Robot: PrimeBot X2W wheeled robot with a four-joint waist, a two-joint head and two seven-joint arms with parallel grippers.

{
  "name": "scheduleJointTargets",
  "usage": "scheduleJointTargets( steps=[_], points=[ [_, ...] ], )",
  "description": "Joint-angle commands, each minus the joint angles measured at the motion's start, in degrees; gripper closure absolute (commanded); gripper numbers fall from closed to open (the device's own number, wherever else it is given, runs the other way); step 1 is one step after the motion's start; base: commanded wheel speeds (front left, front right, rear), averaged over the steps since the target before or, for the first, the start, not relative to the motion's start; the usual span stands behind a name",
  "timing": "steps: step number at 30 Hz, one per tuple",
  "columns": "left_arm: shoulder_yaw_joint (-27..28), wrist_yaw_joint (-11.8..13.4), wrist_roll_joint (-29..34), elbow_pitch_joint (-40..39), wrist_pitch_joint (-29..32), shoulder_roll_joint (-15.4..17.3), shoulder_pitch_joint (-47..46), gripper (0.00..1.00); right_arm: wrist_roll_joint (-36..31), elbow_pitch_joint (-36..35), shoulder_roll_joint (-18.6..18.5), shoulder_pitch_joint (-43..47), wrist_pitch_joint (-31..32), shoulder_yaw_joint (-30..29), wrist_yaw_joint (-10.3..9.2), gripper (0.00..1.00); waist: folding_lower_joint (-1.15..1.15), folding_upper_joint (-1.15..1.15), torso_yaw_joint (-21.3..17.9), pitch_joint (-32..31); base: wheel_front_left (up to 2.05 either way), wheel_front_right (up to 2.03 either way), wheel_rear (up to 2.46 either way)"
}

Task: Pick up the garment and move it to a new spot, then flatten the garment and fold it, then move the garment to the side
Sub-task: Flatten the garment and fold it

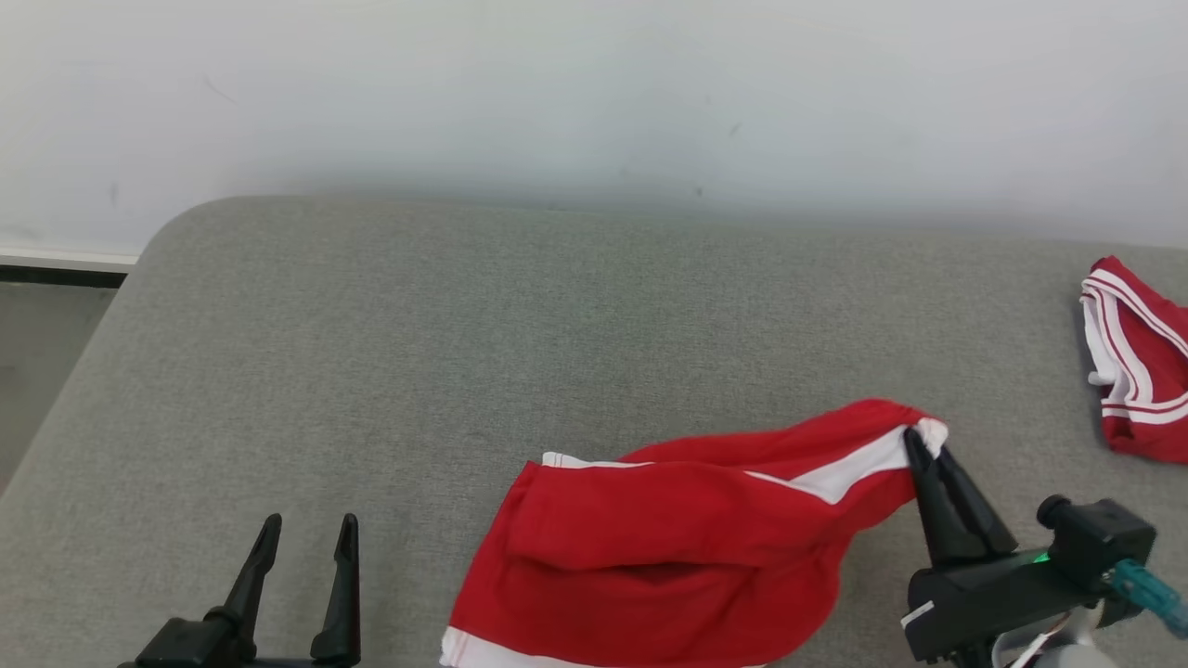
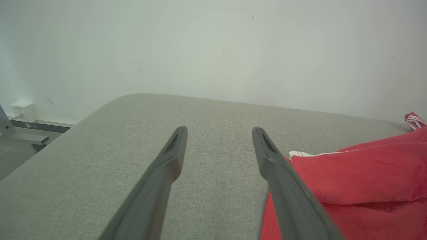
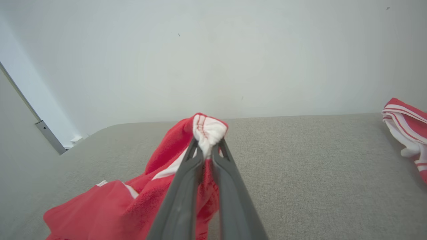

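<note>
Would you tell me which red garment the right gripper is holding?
The middle garment, pinched at its white corner; the striped garment lies untouched far right.

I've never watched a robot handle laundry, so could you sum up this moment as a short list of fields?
surface: grey padded surface, pale wall behind
item: red garment with white trim, crumpled near the front edge
right gripper: shut on the red garment's white-trimmed corner, which is raised
left gripper: open, holding nothing, to the garment's left
also there: striped red cloth at the far right
</note>
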Motion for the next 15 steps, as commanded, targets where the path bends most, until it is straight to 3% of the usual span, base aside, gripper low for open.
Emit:
scheduleJointTargets(
  steps=[1,7,15],
  points=[
    [0.08,0.18,0.35,-0.24,-0.02,-0.13,0.15,0.00,-1.05,-3.04,0.29,0.99,1.36,-1.07,-0.17,1.00,0.01,0.00,-0.65,0.41,0.00,0.00,0.00],
    [-0.30,0.16,0.35,-0.34,-0.02,-0.55,-1.10,0.00,-4.10,-14.74,2.63,3.49,8.62,-4.57,-0.17,1.00,0.01,0.00,0.20,1.33,0.00,0.00,0.00],
    [-0.16,0.13,-0.16,-0.01,-0.02,-1.00,-2.04,0.00,-6.47,-15.75,4.48,-2.14,12.24,-3.03,-0.18,1.00,0.01,0.00,3.34,3.35,0.00,0.00,0.00]
  ],
)
